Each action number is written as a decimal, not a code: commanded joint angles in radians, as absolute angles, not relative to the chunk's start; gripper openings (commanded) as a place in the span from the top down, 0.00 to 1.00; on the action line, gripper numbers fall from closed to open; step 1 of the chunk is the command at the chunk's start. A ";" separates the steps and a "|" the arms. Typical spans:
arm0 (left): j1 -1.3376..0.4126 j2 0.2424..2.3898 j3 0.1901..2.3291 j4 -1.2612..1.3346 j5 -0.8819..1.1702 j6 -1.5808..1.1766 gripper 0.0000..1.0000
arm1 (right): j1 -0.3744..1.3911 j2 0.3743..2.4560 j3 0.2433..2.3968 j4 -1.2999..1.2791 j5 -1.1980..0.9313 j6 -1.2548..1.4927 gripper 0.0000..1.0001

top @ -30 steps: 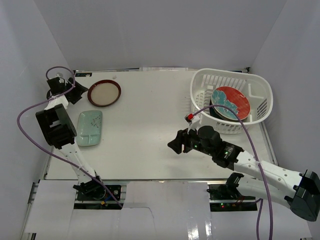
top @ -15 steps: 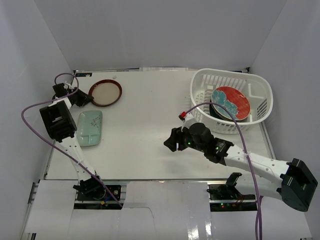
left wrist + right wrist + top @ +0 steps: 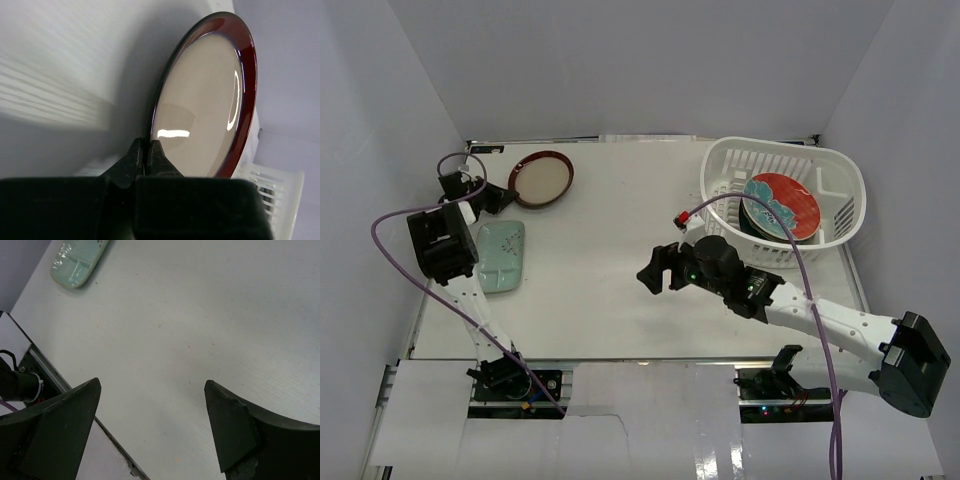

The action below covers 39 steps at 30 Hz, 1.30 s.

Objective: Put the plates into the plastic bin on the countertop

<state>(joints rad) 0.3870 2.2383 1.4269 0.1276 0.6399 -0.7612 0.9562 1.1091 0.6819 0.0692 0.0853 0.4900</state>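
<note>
One plate [image 3: 541,178] is held at the left claw [image 3: 507,193], a second plate [image 3: 500,255] laid just before it. Behind and right of the right claw [image 3: 650,278], stacked plates [image 3: 782,205] are found in the bin [image 3: 780,142].

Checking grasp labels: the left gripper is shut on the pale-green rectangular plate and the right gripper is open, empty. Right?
No: left wrist view shows the left gripper shut on the dark-rimmed cream round plate; the right gripper is open, empty.

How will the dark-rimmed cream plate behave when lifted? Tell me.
The round dark-rimmed cream plate is likely rigid, holding shape though the left tool pinches only its edge. Its glossy glaze shows bright reflections, so it may slip. Probably ceramic, breakable if dropped.
</note>
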 commanded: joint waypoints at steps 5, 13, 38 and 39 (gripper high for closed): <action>0.223 1.813 1.266 0.339 0.703 -0.956 1.00 | 0.901 1.178 0.909 0.045 0.101 0.429 0.10; 0.101 1.488 0.987 0.256 0.655 -0.950 1.00 | 0.753 1.275 1.142 -0.028 0.084 0.451 0.10; -0.049 1.006 0.749 0.186 0.722 -0.877 1.00 | 0.692 1.411 1.272 -0.098 0.035 0.498 0.92; -0.049 1.000 0.741 0.183 0.730 -0.868 0.99 | 0.689 1.396 1.264 -0.097 0.035 0.502 0.92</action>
